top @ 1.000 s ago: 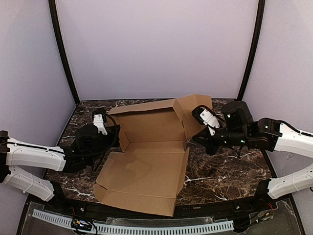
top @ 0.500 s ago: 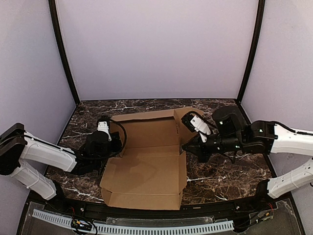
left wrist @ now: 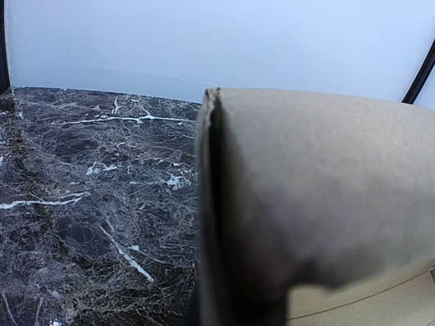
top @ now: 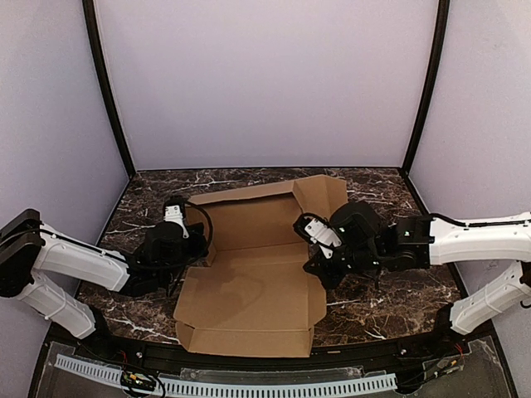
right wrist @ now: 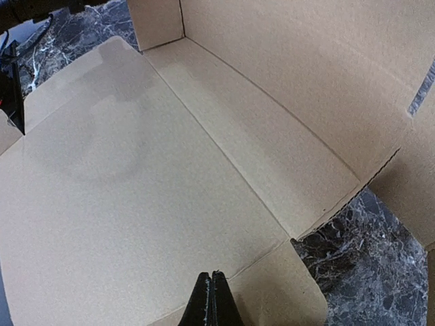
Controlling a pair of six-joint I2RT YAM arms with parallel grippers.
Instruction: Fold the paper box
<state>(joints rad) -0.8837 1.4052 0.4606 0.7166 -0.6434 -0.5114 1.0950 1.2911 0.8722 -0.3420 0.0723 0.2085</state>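
Box (top: 249, 286) mid-counter (top: 382, 290), back wall up. Closed right end effector (right wrist: 211, 302) now in past the right flap, over the floor panel; left end effector (top: 189, 253) closed at left flap. Side walls likely next.

Soft even light, faint shadows; paper box (left wrist: 319, 190) blurred, prob. too close.

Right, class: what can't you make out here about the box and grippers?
Left gripper: fingers too dark and small in top view; in left wrist view, blurred paper box wall fills the right half.
Right gripper: right wrist view's bottom edge crops all but its tips.
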